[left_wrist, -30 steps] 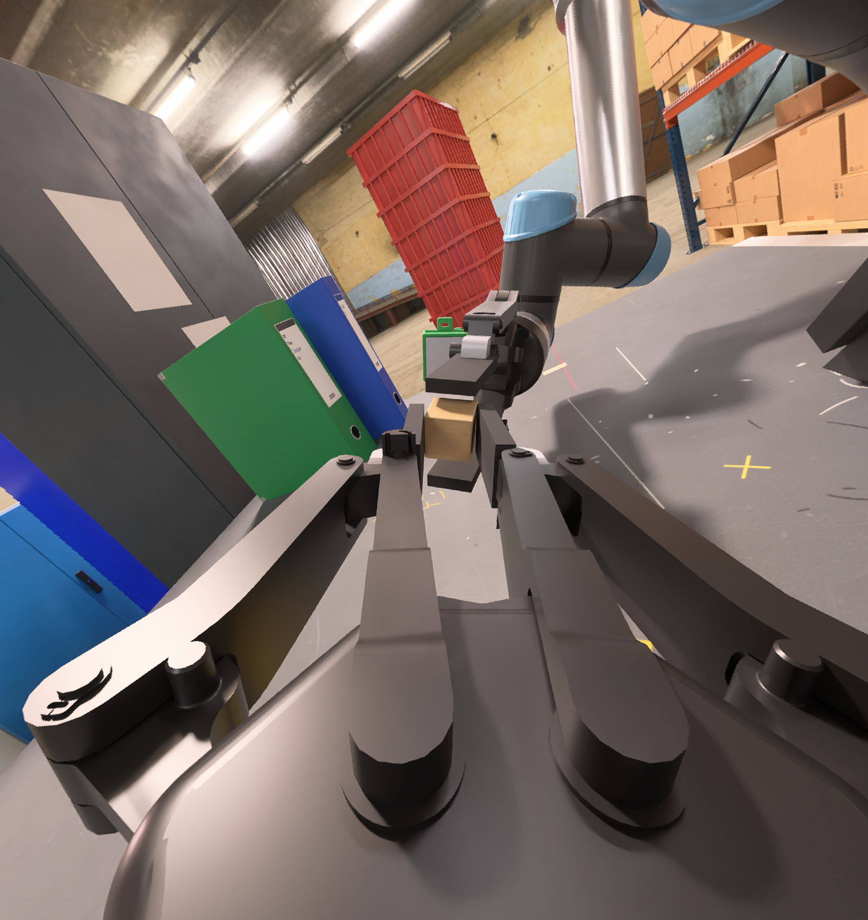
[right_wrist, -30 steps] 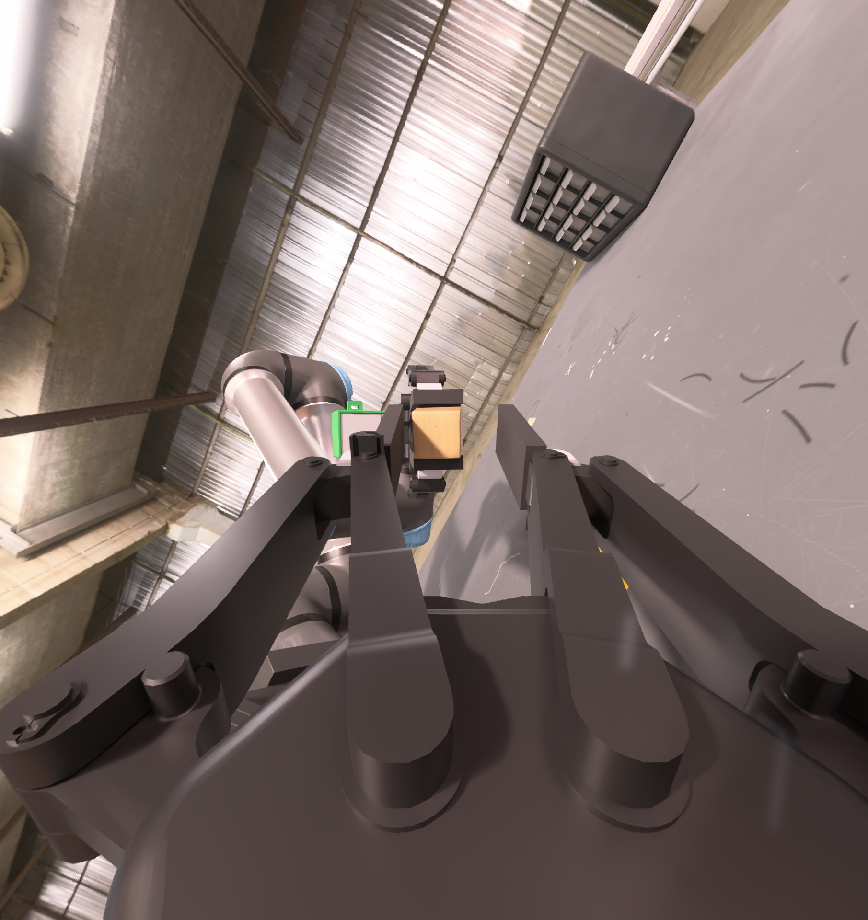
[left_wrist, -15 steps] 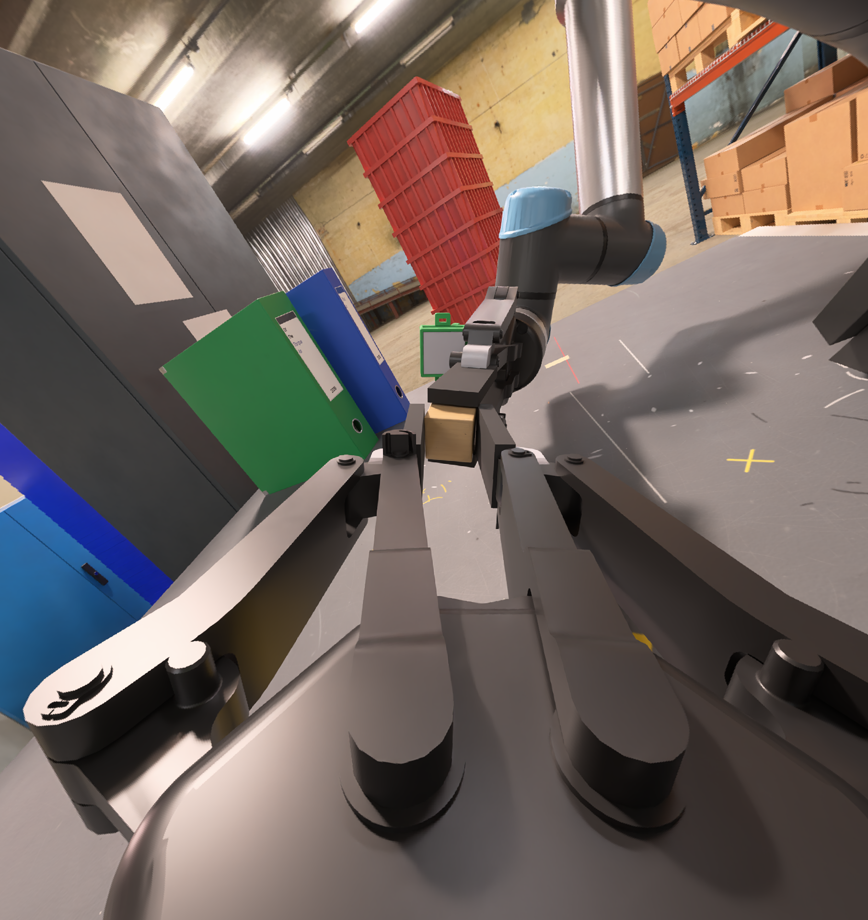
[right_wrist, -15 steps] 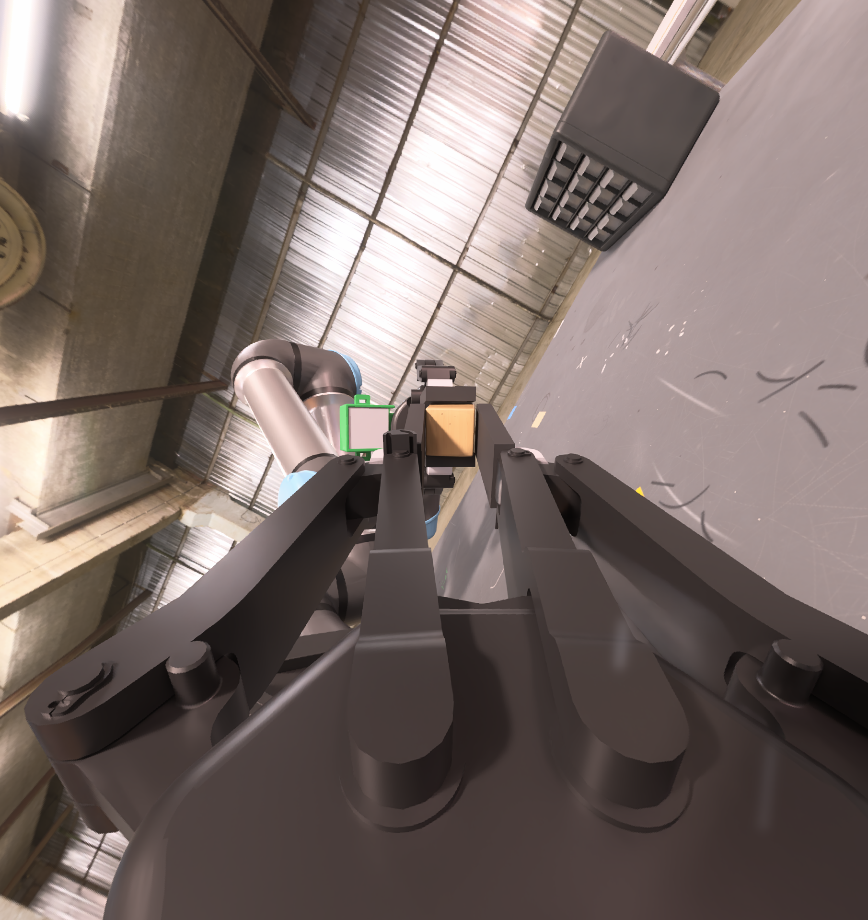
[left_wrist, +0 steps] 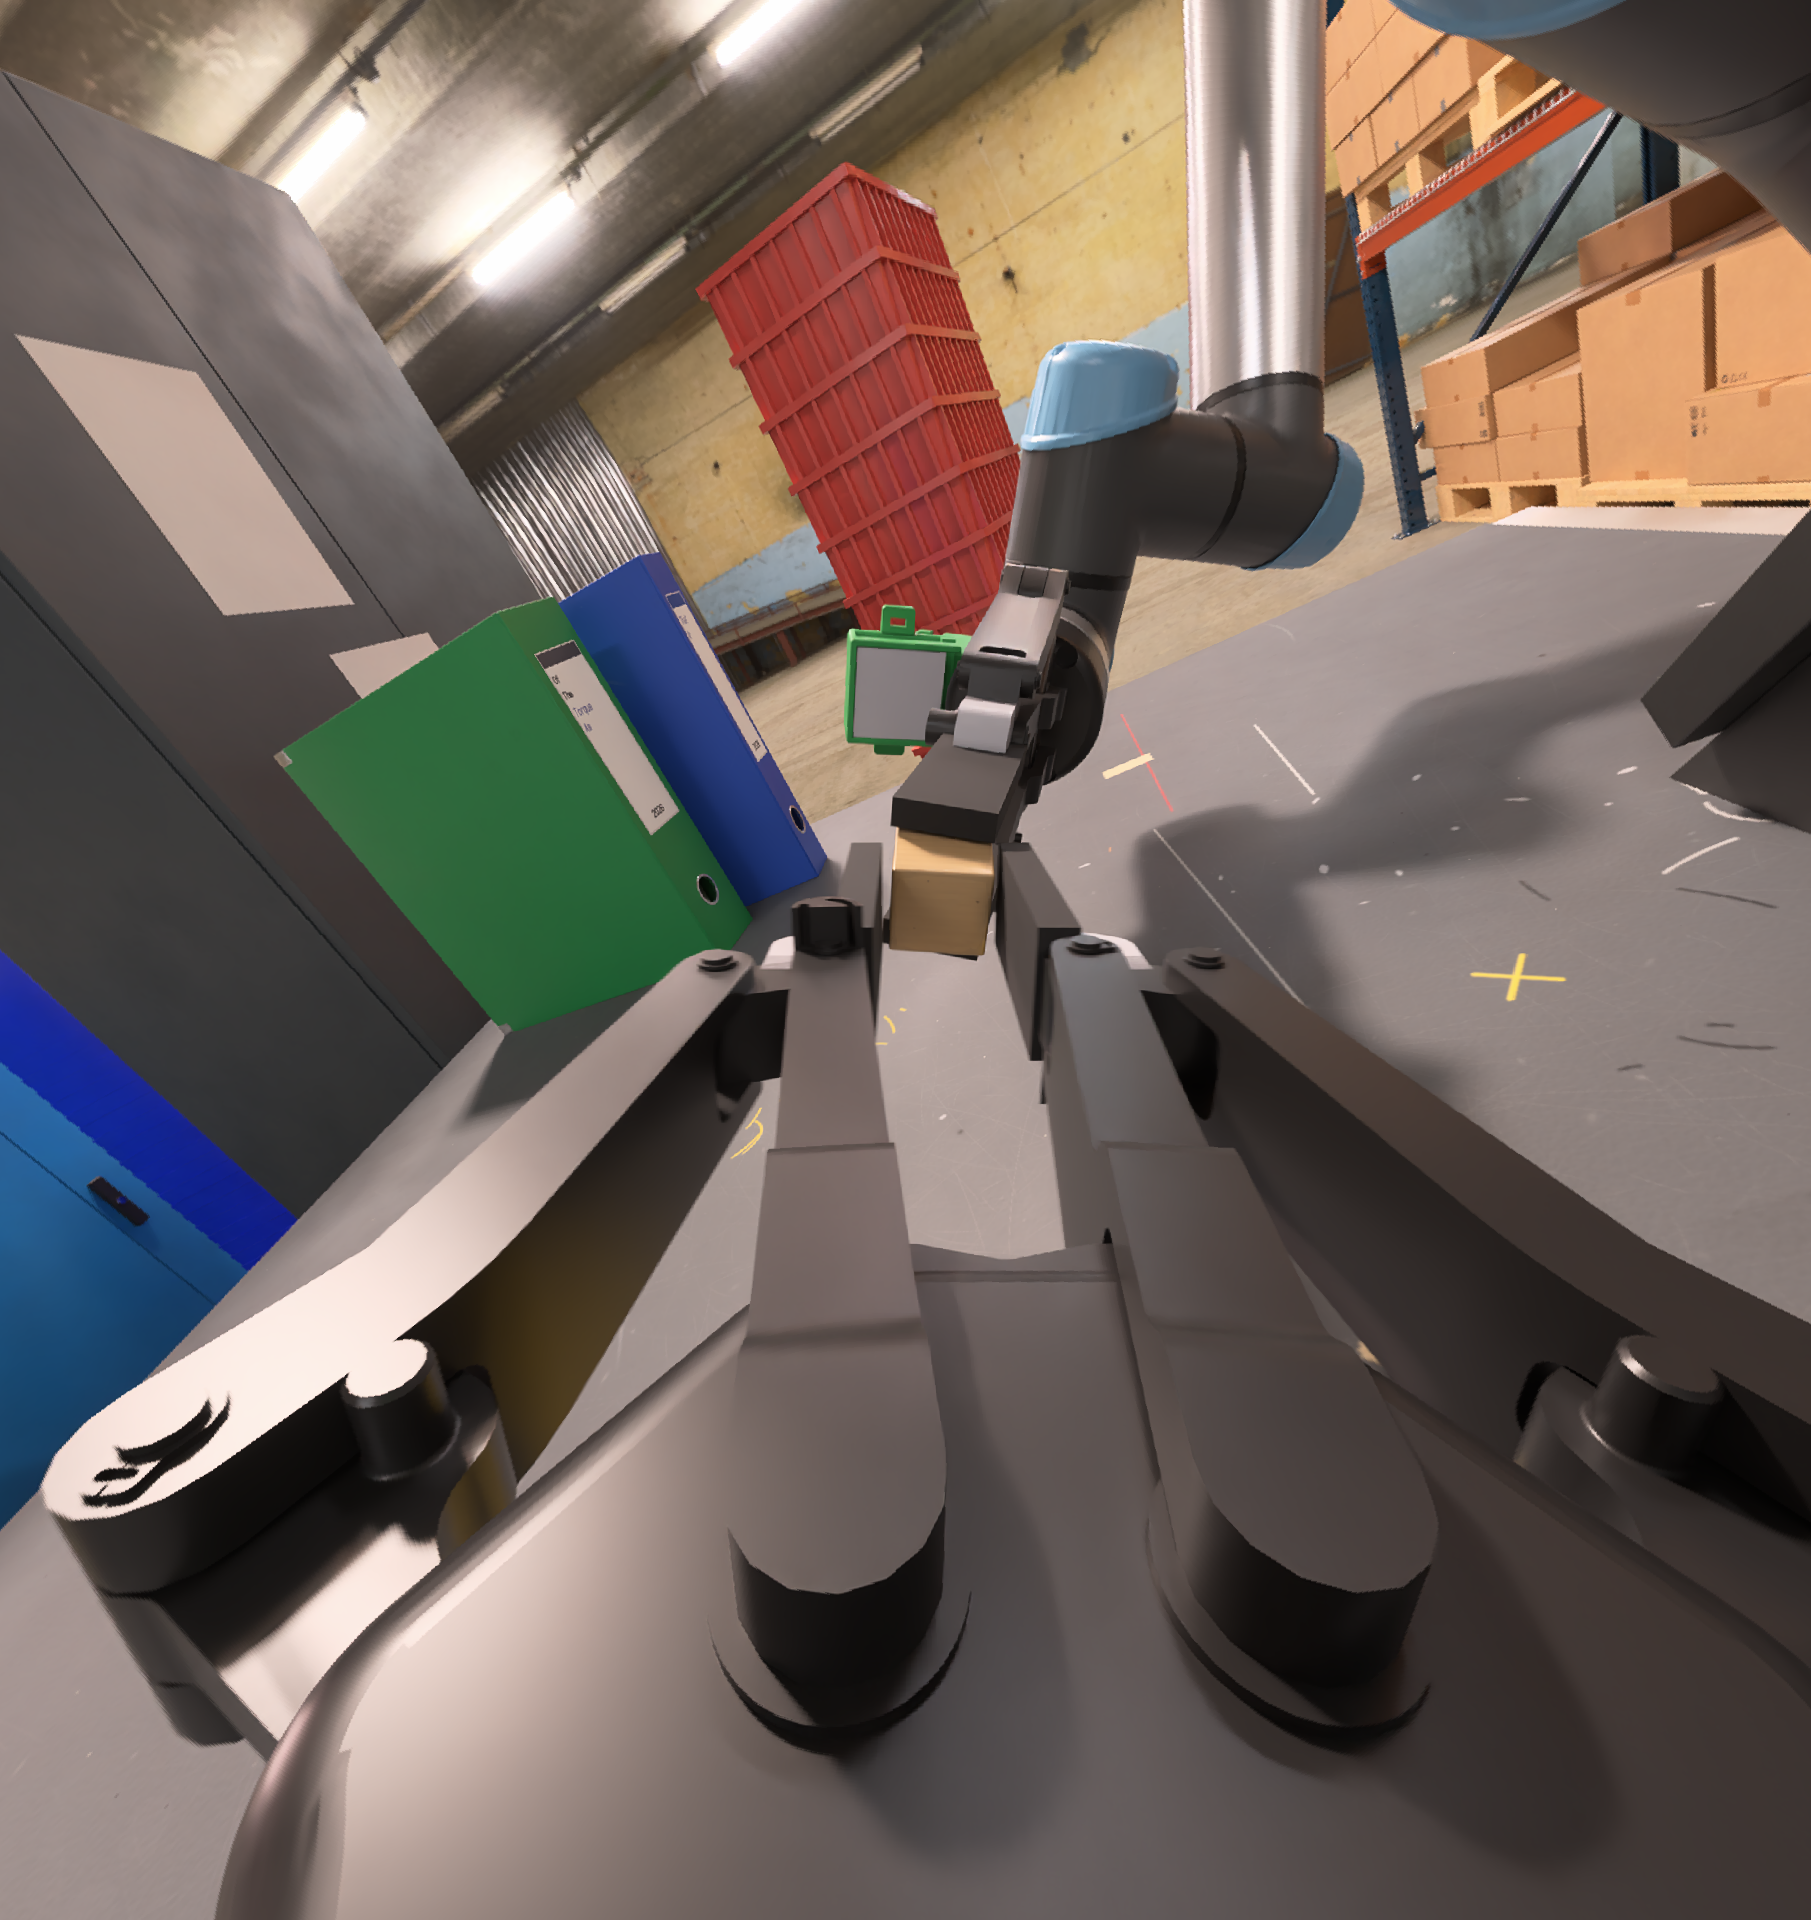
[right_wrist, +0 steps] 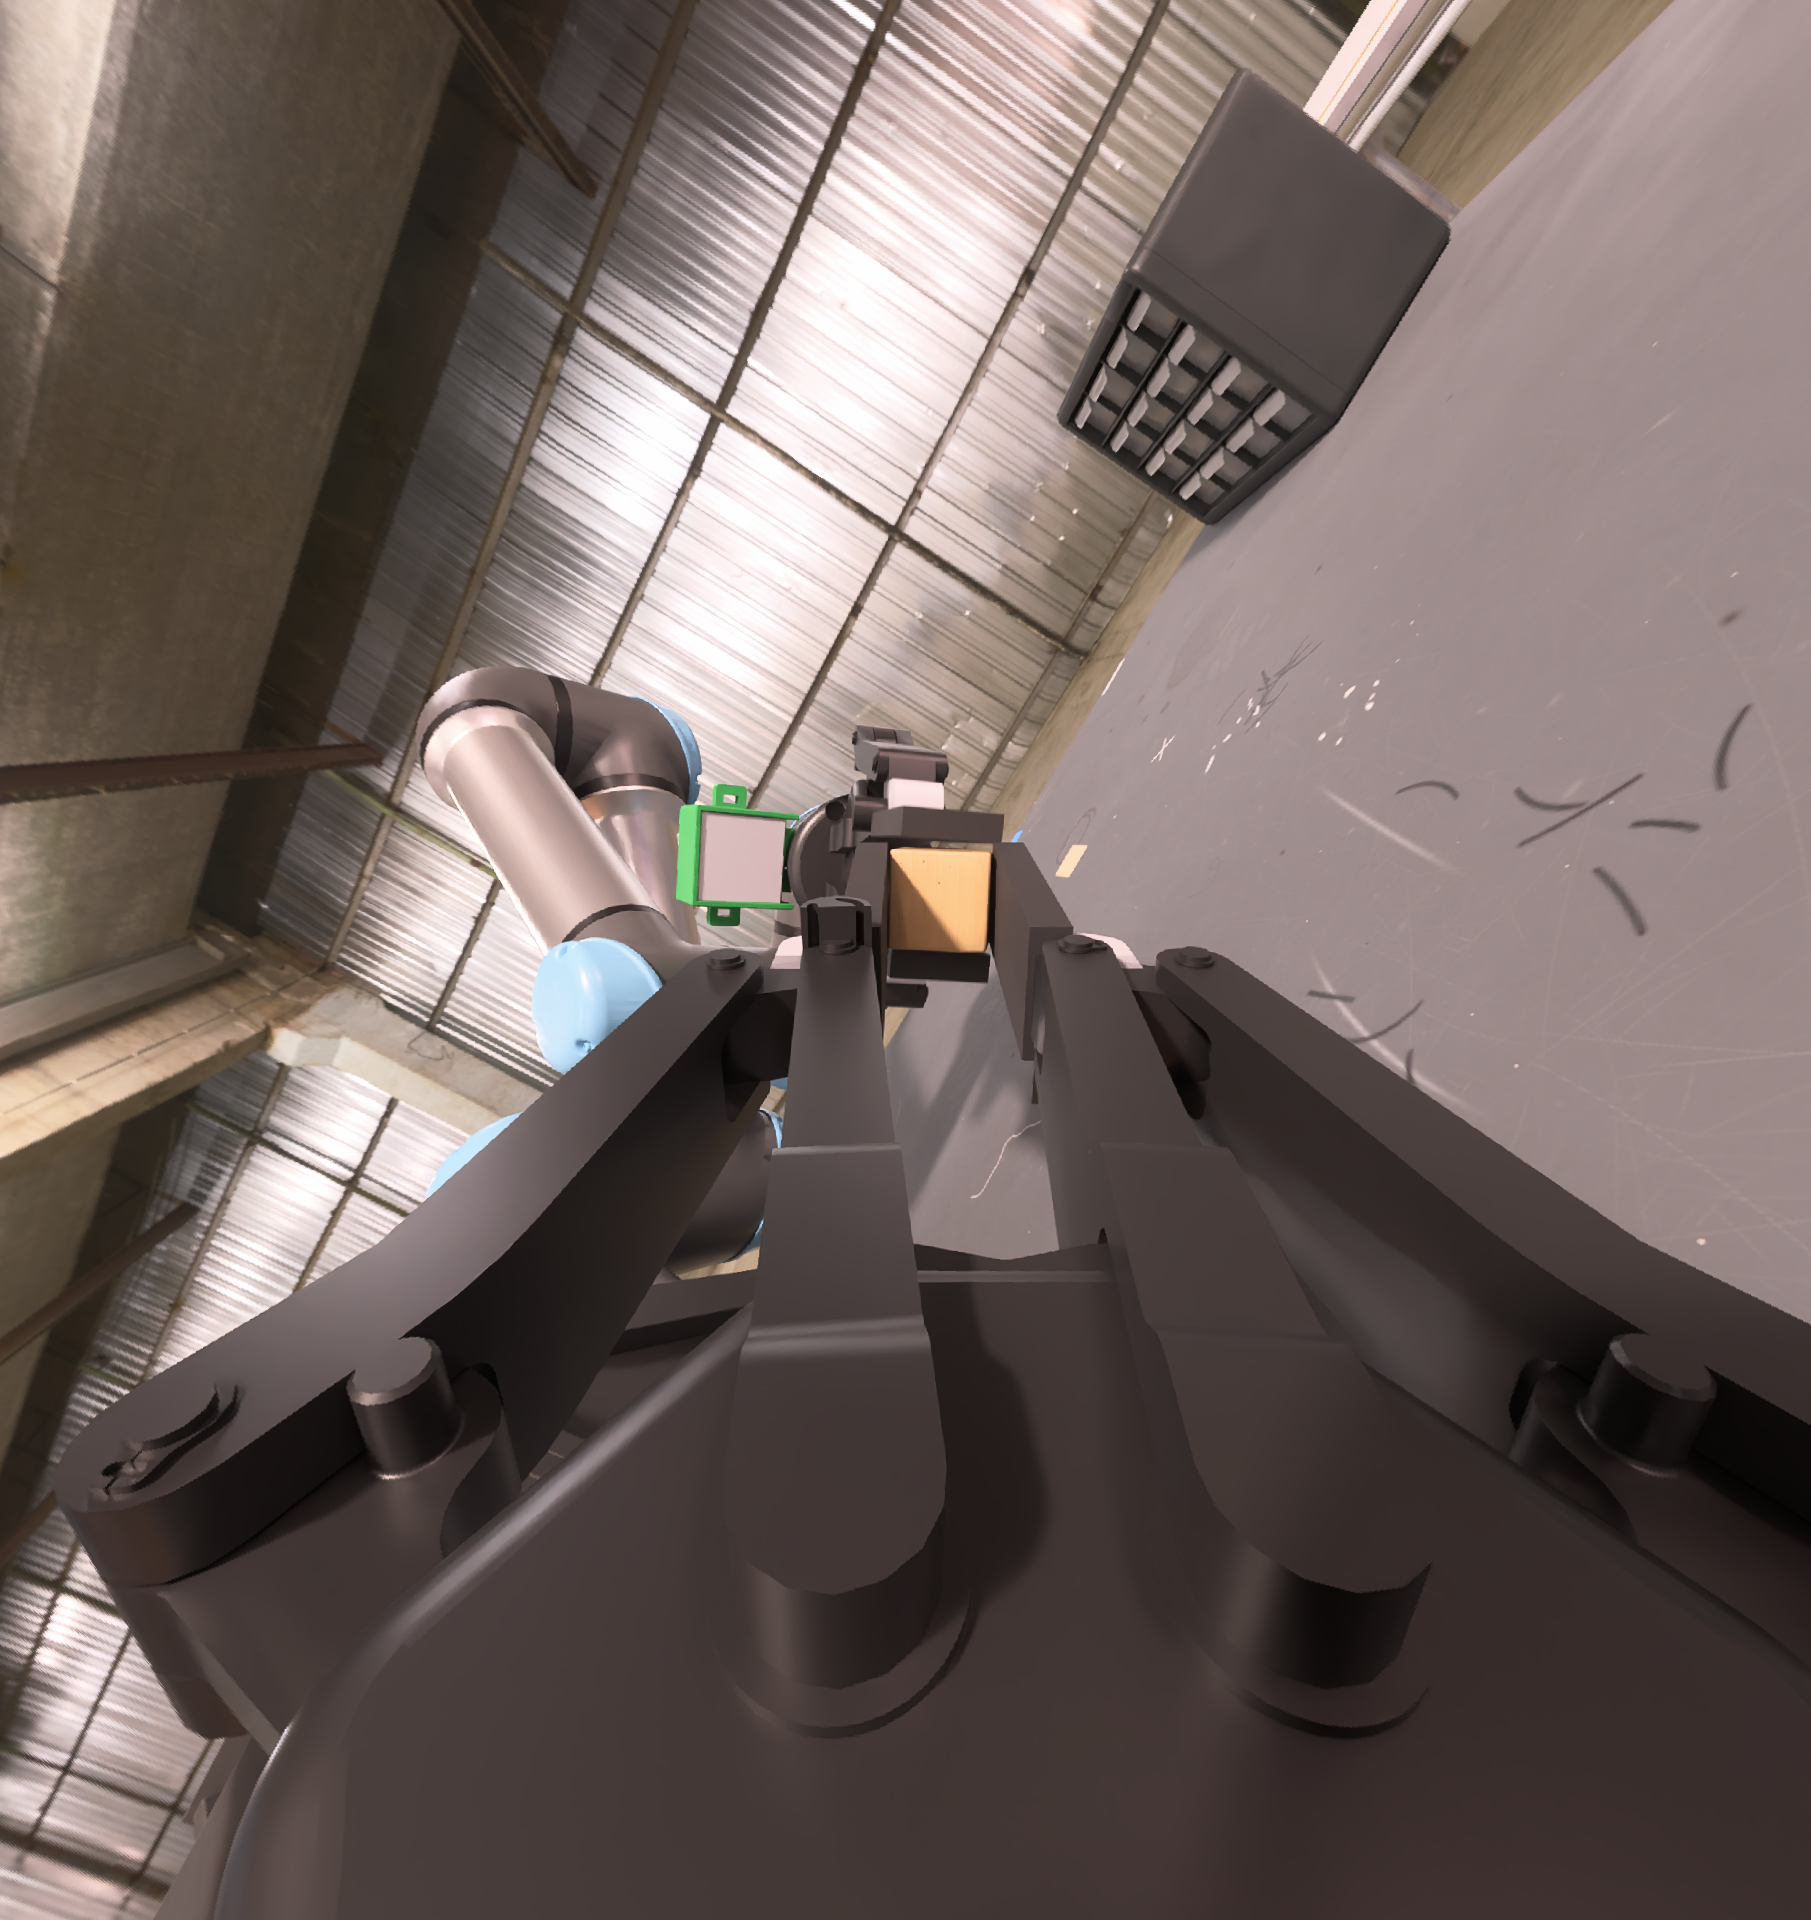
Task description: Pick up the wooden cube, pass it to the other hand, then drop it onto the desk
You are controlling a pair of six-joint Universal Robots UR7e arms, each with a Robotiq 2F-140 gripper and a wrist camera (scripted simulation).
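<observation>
- The cube [left_wrist: 939,905] shows only one face and a sliver of another; gripper fingers cover its other sides.
- In the right wrist view the cube [right_wrist: 939,899] shows a single face.
- The blue binder [left_wrist: 672,717] is partly hidden behind the green binder [left_wrist: 506,821].
- The cabinet [left_wrist: 101,644] runs off the left edge.
- The binders' spine writing is too small to tell.

You have a tan wooden cube [left_wrist: 937,906] with faint grain above a dark grey surface [left_wrist: 1503,1091] scuffed white and marked yellow. Beside the cube stand a green binder [left_wrist: 485,821] and a blue binder [left_wrist: 672,707]. Behind them, red crates [left_wrist: 870,405] are ribbed.
</observation>
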